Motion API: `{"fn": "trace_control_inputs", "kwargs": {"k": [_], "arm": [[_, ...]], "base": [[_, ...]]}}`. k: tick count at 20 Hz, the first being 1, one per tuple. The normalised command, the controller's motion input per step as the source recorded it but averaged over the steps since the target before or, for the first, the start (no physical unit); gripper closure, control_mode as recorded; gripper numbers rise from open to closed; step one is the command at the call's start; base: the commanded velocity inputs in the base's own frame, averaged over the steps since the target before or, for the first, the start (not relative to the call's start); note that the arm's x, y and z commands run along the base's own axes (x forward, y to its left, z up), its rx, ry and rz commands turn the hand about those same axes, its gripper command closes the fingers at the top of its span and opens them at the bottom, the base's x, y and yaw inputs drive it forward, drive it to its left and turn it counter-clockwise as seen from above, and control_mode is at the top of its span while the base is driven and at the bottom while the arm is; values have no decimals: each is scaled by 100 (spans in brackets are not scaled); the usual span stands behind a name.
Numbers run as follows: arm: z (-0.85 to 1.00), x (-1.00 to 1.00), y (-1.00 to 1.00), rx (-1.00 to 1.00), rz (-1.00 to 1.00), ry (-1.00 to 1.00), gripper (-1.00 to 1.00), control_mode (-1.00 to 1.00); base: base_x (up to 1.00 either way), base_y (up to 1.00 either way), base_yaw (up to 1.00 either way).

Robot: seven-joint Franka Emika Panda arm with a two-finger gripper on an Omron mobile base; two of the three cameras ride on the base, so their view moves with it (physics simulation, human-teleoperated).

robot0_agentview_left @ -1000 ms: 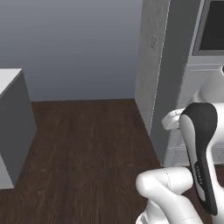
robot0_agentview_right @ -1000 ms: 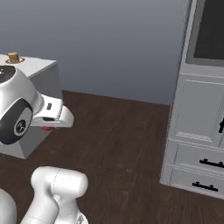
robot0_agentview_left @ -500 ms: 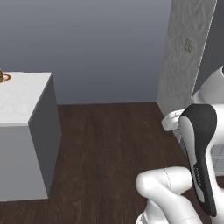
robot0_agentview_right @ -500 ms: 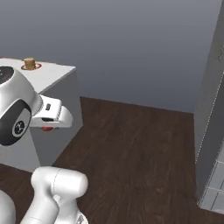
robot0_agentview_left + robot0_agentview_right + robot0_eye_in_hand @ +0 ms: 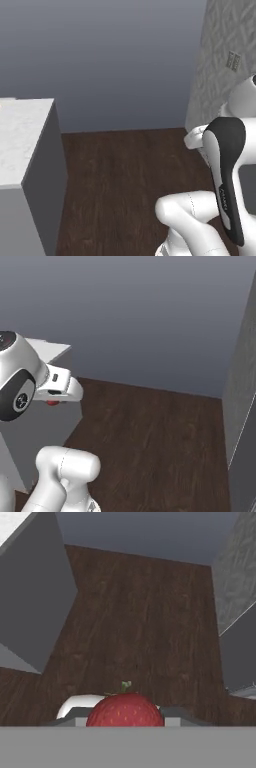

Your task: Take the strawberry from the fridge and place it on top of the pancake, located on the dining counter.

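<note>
Red strawberry [image 5: 125,710] sits clamped in the gripper [image 5: 125,714] at the bottom centre of the hand view. White marble dining counter [image 5: 20,135] lies at the left edge of the left base view, so the carry probably heads left; its top is mostly out of frame.

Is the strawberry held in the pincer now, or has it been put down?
Held. In the hand view the strawberry sits between the pincer tips, above the wooden floor; it rests on no surface.

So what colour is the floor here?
Dark brown wood planks, clearest in the hand view.
</note>
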Motion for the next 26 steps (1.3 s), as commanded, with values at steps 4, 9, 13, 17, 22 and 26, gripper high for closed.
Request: {"fn": "trace_control_inputs", "kwargs": {"k": [4,9,13,17,22,26], "arm": [[0,0,0,0,0,0,100,100],[0,0,0,0,0,0,100,100],[0,0,0,0,0,0,100,100],[0,0,0,0,0,0,100,100],[0,0,0,0,0,0,100,100],[0,0,0,0,0,0,100,100]], "base": [[100,1,-15],[100,1,-12],[100,1,-8],[100,0,-9],[100,0,-4],[100,0,2]]}}
